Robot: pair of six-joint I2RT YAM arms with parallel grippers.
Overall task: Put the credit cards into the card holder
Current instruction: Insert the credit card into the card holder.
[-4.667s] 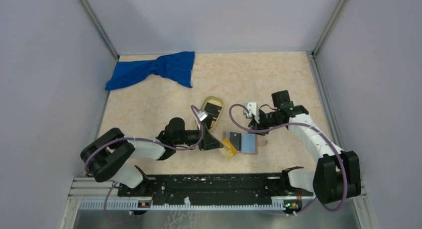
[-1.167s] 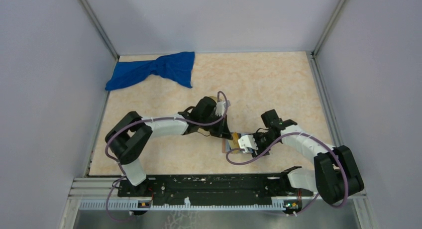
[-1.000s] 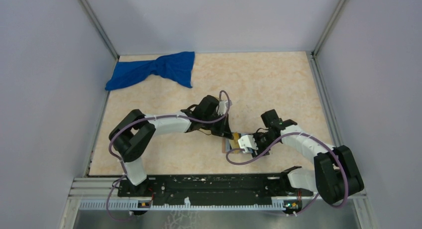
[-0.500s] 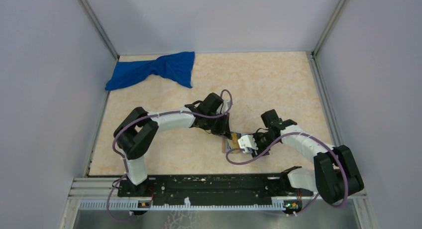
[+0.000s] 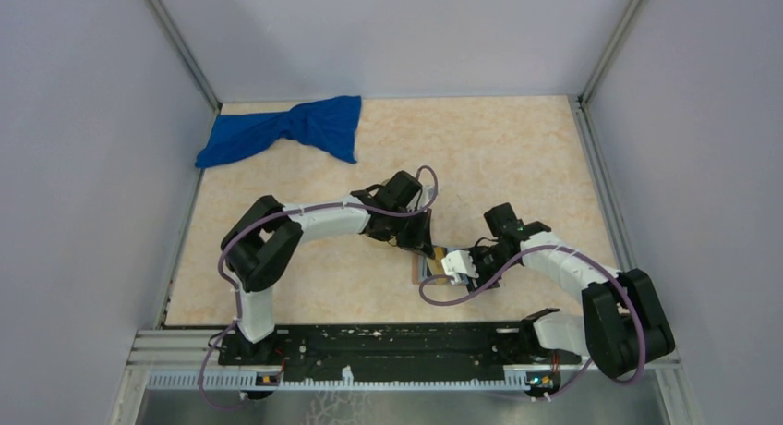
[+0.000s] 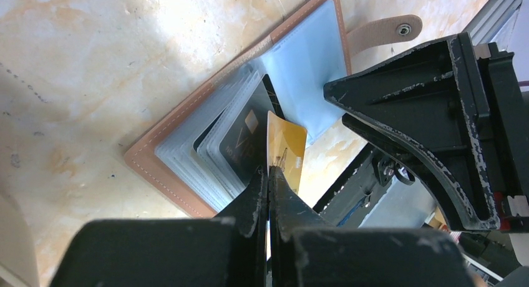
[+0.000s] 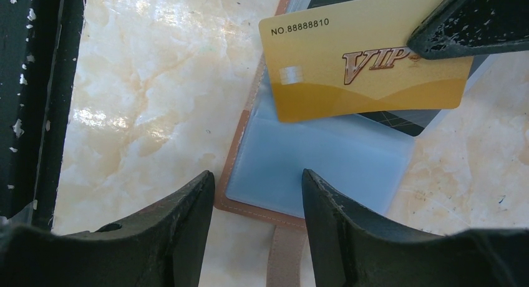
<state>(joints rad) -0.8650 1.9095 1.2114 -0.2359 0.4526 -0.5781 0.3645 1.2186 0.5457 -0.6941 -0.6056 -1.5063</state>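
The card holder (image 6: pixel 163 167) lies open on the table, reddish-brown outside, blue-grey sleeves inside (image 7: pixel 312 168). A black card (image 6: pixel 240 143) sits among its sleeves and shows in the right wrist view (image 7: pixel 399 120) too. My left gripper (image 6: pixel 269 170) is shut on a gold VIP card (image 6: pixel 288 146), held on edge over the open holder (image 5: pixel 427 270); the card's face shows in the right wrist view (image 7: pixel 362 62). My right gripper (image 7: pixel 259 181) is open, its jaws astride the holder's edge by the strap (image 7: pixel 284 262). No grey card is in view.
A blue cloth (image 5: pixel 286 129) lies at the back left. The right gripper's black fingers (image 6: pixel 405 100) stand close to the right of the gold card. The holder's strap with a snap (image 6: pixel 380 32) points away from it. Grey walls enclose the table.
Since 4.7 s ago the right gripper came down over the holder and the left arm swung round behind it. Over the last second the left arm stretched slightly right; the right arm stayed still.
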